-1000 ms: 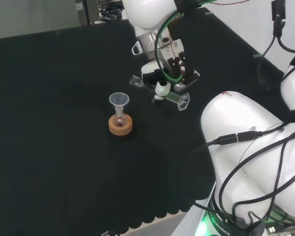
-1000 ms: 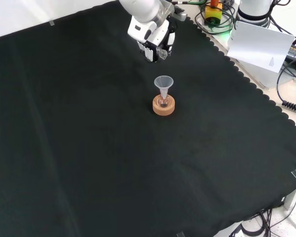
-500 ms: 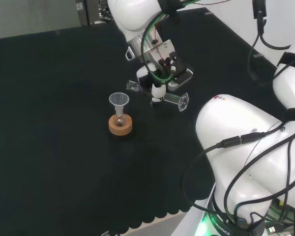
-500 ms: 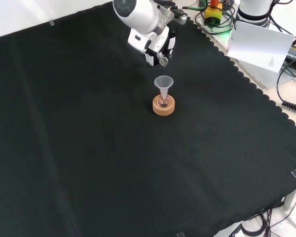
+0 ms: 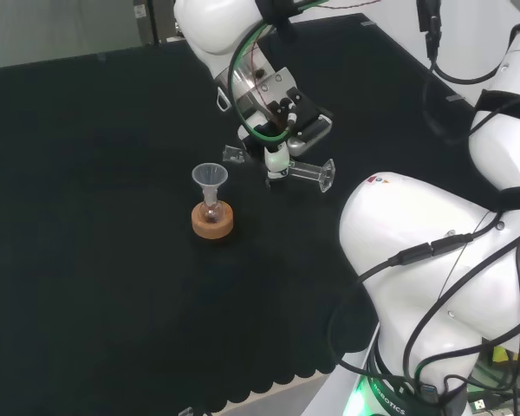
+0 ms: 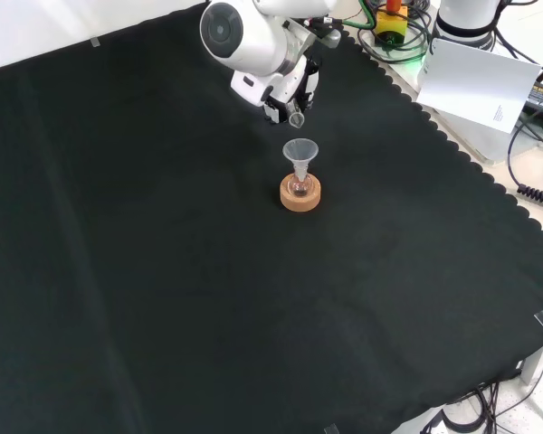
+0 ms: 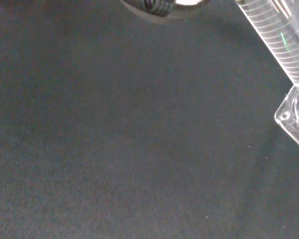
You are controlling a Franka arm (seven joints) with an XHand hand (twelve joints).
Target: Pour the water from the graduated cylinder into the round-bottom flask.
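We see the hand [image 5: 277,121] above the black cloth of the desk [image 5: 95,260], its fingers curled round a clear graduated cylinder [image 5: 299,170] that it carries lying nearly level in the air. In the head view the cylinder's flat foot sticks out to the right of the hand, while its open mouth pokes out to the left, pointing toward the funnel [image 5: 210,178]. The funnel sits in the neck of a small round-bottom flask [image 5: 211,211], which rests on a cork ring stand [image 5: 212,221] on the cloth. In that view the flask and funnel stand to the left of the hand and a little nearer to us, apart from the cylinder's mouth, which is near the funnel's rim but not over it. In the front view we find the hand [image 6: 285,86] farther off than the flask [image 6: 299,186], with the cylinder's mouth [image 6: 296,118] hanging just beyond the funnel [image 6: 300,152] and higher than it, and the cork ring stand [image 6: 300,195] on the cloth beneath. The wrist view shows us the cylinder [image 7: 284,47] close up, its printed scale lines running along the clear wall and its foot at the far end of the tube, with bare cloth behind it. We cannot tell from these views how much water the cylinder holds. No liquid seems to lie in the bottom of the flask.
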